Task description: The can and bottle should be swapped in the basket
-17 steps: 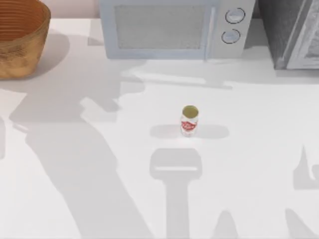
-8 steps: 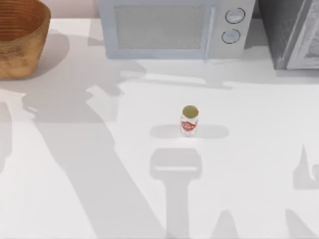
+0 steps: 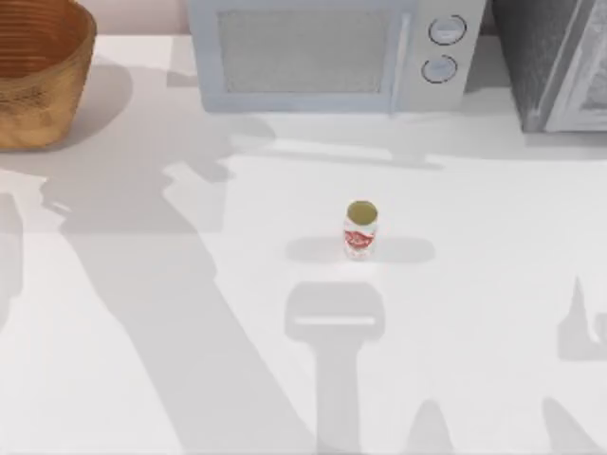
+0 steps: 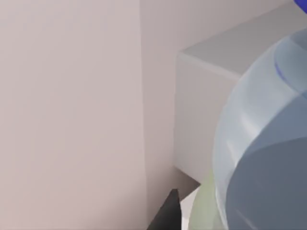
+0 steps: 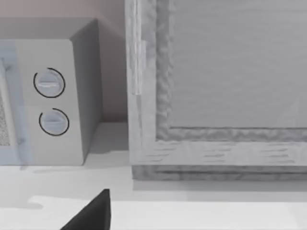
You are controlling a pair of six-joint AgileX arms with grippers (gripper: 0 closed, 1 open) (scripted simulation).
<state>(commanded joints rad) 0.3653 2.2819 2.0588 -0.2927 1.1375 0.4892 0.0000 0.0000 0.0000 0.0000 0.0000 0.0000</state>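
Top view puts the can (image 3: 360,229) upright near the middle of the frame, alone on the white desk (image 3: 493,237); it is a small cylinder with a dull gold-olive round top and a white label with red markings, and soft shadows fall to either side of it; the basket (image 3: 38,71) sits in the upper left corner of the frame, partly cut by the edge, an orange-brown woven bowl with ribbed inner walls, well apart from the can; a pale grey microwave (image 3: 332,52) stands along the upper middle of the frame, its two round dials at its right end, and a grey textured box (image 3: 560,62) fills the upper right corner; broad arm shadows lie across the left and lower parts of the desk.

Left wrist view shows a pale, translucent bluish rounded object (image 4: 264,143) very close at the right of the frame, with a pinkish wall and a grey block behind it; whether the left tool is gripping it cannot be told.

Right wrist view faces the microwave's dials (image 5: 50,100) at the left of the frame and the grey textured box at the right; the right tool's state cannot be told.
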